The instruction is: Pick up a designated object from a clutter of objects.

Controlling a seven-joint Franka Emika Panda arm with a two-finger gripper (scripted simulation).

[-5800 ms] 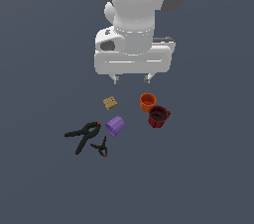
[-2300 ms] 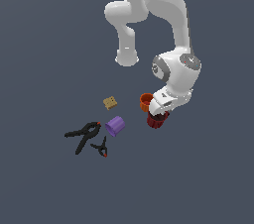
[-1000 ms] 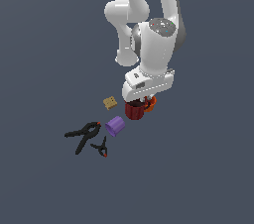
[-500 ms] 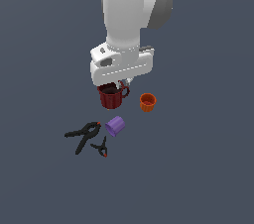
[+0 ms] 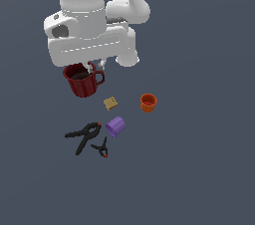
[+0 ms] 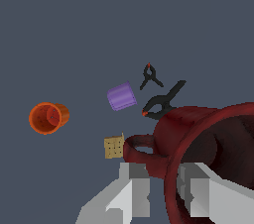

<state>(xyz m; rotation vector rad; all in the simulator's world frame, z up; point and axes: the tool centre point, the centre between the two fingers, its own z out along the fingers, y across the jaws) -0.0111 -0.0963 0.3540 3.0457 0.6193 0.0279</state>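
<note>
The gripper (image 6: pixel 163 188) is clamping the rim of the dark red ribbed mug (image 5: pixel 82 80), one finger (image 6: pixel 130 191) sitting outside the wall by the handle and the other finger (image 6: pixel 208 193) inside the dark cavity (the wrist view is showing this most plainly). In the exterior view the mug is hanging directly under the white gripper body, slightly tilted, its handle pointing toward the exterior view's right, and it is riding clear of the dark floor (image 5: pixel 199 169).

The rest of the clutter is lying below the gripper on that floor, all of it apart from the mug. The tan block (image 5: pixel 111 102) is sitting nearest, just below and to the exterior view's right of the held mug. The orange cup (image 5: pixel 148 102) is resting farther out on that same side, well apart from the gripper. The purple cup (image 5: pixel 116 126) is lying on its side below the tan block. The large black clamp (image 5: pixel 83 135) and the small black clamp (image 5: pixel 101 148) are lying close together beside the purple cup, farthest beneath the gripper, their orange tips showing.
</note>
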